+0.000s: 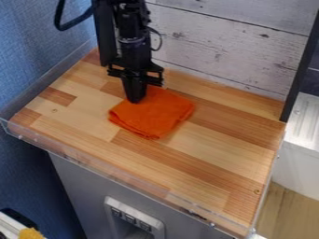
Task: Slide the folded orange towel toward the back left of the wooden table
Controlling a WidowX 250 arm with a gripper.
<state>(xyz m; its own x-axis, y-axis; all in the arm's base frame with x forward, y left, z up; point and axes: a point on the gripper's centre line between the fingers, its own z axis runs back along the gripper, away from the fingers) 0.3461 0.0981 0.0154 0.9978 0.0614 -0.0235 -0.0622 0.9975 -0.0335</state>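
Bright, diffuse light with pale sheen on the ribbed surface (306,116).

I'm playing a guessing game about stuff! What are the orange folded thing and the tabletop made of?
The orange folded square looks like soft, matte cloth: it has floppy layers and little wrinkles. The brown striped rectangular tabletop looks like smooth wood with a slight shine, since it shows joined strips and dark knots, though it could be a printed wood pattern.

arm (128,30) cropped above, cloth (157,112) partly hidden
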